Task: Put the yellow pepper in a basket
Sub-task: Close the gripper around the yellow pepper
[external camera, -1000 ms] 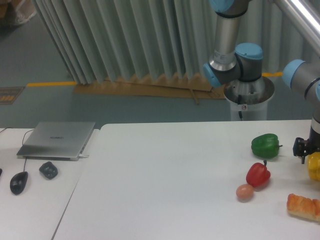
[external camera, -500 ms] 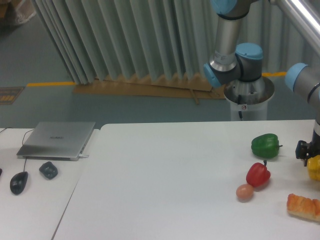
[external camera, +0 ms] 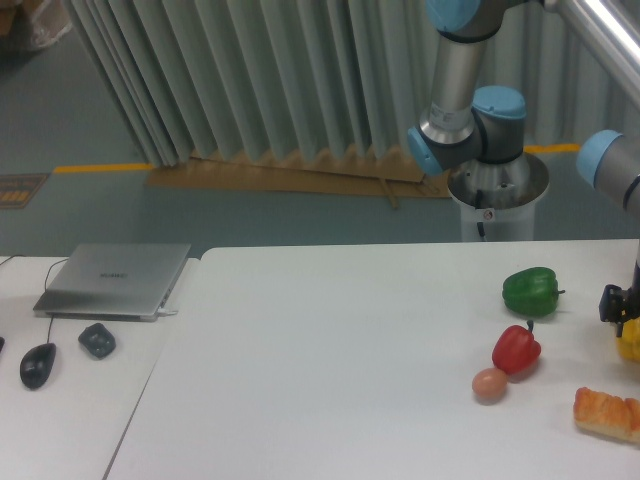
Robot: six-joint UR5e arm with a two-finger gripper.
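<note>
Only a sliver of the yellow pepper (external camera: pixel 630 342) is seen, glossy and bright yellow, cut off by the right edge of the picture. It lies at the far right of the white bench (external camera: pixel 350 360), directly beneath the dark claw (external camera: pixel 622 312), with the green pepper (external camera: pixel 530 291) to its left and the orange-and-white bread piece (external camera: pixel 607 414) nearer the camera. The claw is likewise cropped by the frame; whether its fingers are spread or pinching the pepper cannot be told. A red pepper (external camera: pixel 516 349) and a small egg (external camera: pixel 489 384) are seen just beside each other.
</note>
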